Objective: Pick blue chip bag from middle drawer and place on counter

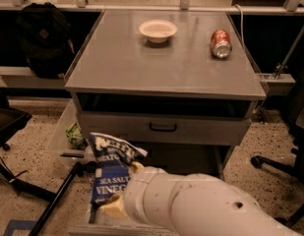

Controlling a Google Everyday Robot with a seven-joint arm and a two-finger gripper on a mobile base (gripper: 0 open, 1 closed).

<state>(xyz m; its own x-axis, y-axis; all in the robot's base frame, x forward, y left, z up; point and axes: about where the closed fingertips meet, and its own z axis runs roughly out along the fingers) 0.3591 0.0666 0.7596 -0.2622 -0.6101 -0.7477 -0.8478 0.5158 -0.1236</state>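
Tool (123,191) sat low at the front-left of the middle drawer (188,160), pinching the blue chip bag (111,173) by its lower part. The bag stood roughly upright, below the front edge of the counter (166,63).

Risks we saw:
- The grip was near one end of a crinkly bag, so it could flop or slip out on the way up.
- The bag's top could catch the upper drawer front (163,127) or the counter's front lip on a straight rise.

We judged it safer to pull back first, then rise.

Room: the counter's front half and left edge were bare. The bowl (158,30) sat near back centre and the red soda can (221,43) near the back-right corner.
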